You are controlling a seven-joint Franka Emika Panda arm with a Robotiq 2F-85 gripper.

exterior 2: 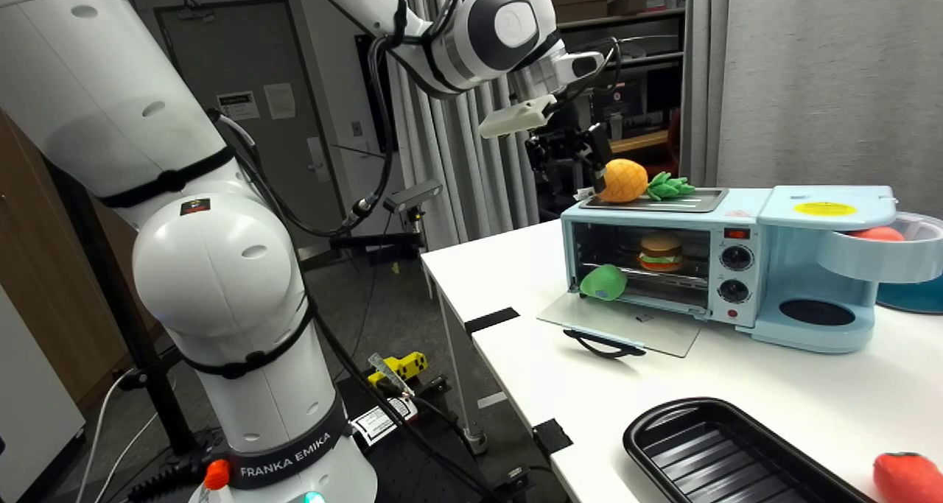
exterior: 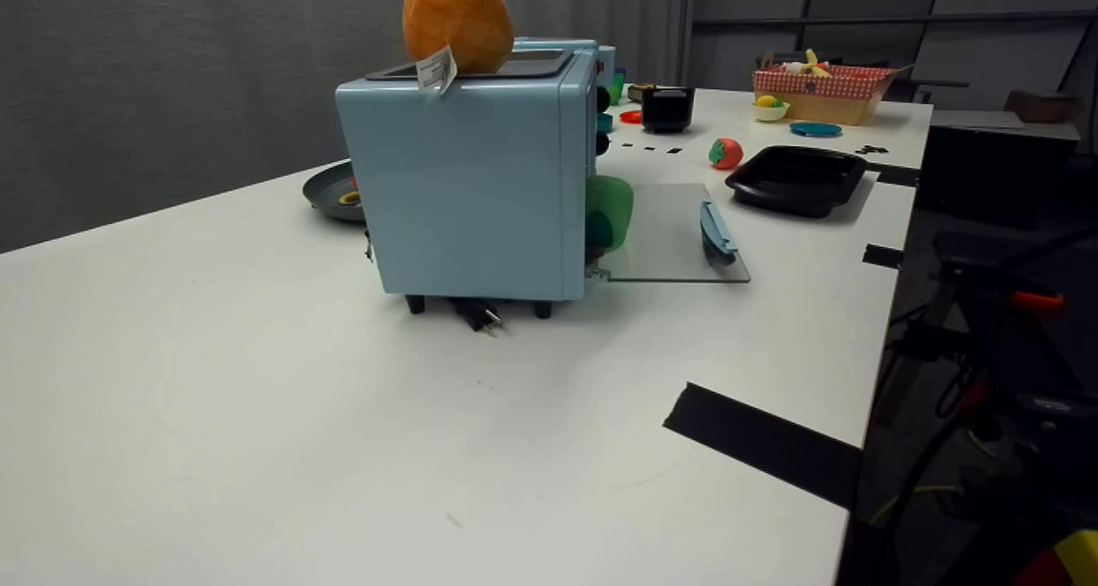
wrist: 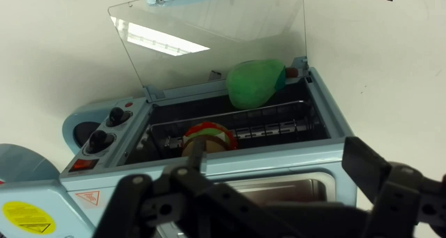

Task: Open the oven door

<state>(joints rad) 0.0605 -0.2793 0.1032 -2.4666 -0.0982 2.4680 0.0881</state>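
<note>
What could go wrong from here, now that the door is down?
In an exterior view the fingers look close to the pineapple; a careless move might knock it off the oven.

The green toy reaches over the inner edge of the door, so it could roll out, or jam any closing.

At upper centre, the blue oven [exterior: 467, 183] — oven door [exterior: 669, 230] open toward frame right, orange toy [exterior: 459, 20] on top.

Claw [wrist: 274, 153]: matt. Below it: oven [wrist: 264, 161], smooth glossy shell; tray [exterior 2: 703, 199], shiny metal. Beyond it: oven door [wrist: 223, 36], clear, glossy; glass or plastic, can't tell. Near it: pineapple toy [exterior 2: 624, 181], matt, cloth-looking. Well apart: pan [exterior 2: 722, 455], glossy, ribbed base; curtain [exterior 2: 825, 90], matt cloth.
</note>
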